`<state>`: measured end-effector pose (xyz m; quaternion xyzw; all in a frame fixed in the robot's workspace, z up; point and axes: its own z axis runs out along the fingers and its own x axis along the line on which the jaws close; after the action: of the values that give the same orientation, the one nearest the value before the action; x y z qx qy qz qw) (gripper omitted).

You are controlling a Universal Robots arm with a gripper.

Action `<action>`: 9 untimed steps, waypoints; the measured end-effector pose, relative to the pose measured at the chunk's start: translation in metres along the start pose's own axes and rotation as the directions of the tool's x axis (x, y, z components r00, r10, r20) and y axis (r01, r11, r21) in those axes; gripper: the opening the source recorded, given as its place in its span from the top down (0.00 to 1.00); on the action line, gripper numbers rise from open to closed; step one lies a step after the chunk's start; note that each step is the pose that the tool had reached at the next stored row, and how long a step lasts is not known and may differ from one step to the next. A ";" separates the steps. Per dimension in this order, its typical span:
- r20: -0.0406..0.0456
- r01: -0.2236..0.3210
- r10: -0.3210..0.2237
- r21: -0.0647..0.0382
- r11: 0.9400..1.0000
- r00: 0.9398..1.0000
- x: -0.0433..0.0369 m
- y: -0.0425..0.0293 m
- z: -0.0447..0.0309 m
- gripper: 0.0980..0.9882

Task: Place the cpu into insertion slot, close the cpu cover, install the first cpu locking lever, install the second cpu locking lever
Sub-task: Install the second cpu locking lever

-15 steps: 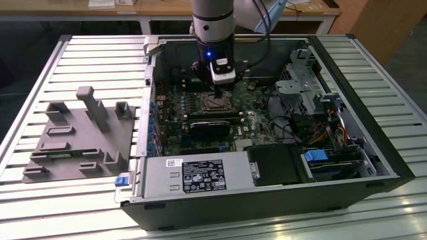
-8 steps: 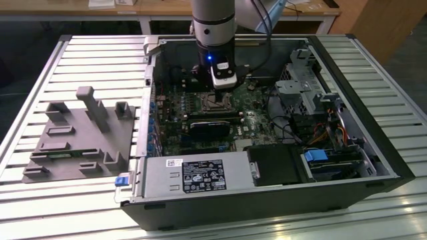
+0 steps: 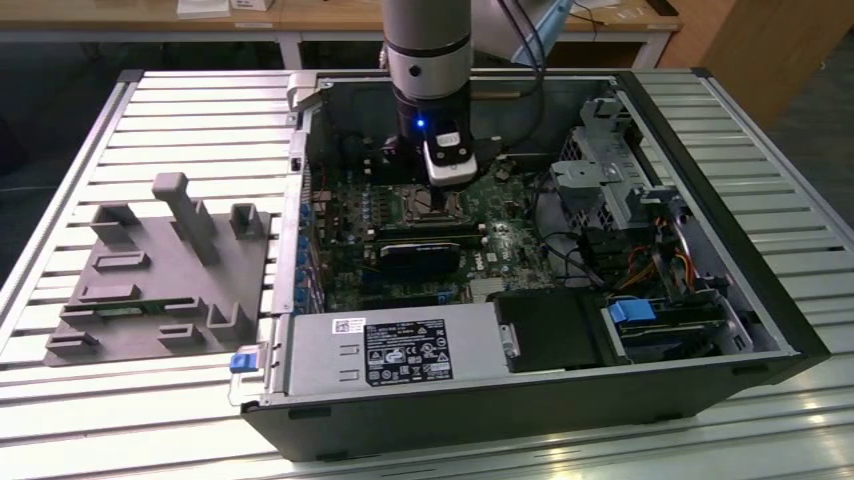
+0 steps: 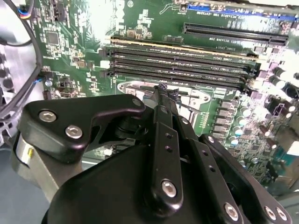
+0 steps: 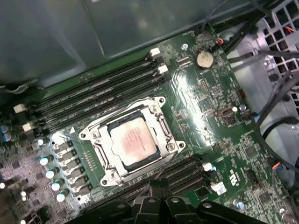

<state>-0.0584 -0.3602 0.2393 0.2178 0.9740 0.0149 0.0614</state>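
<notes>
Gripper [image 4: 161, 88] fingers looked narrow, pinched together at the tips, holding nothing, poised just above the socket edge. Beyond it the cpu [image 5: 132, 142] sat in the insertion slot [image 5: 161, 122], cpu cover [image 5: 103, 154] lying flat around it. Memory slots [image 5: 93, 93] ran behind, inside the open computer case [image 3: 534, 420].

The small flat square chip with its dull grey metal top [image 5: 133, 141] sits flat inside the square black-rimmed socket [image 5: 161, 122], about mid-motherboard. The thin silvery metal frame [image 5: 103, 148] lies closed around it, chip showing through its window.
</notes>
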 end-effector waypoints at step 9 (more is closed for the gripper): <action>-0.007 0.104 -0.104 -0.011 0.995 0.995 0.0055 -0.0026 0.0081 1.00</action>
<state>-0.0634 -0.3602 0.2305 0.1664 0.9841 0.0177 0.0595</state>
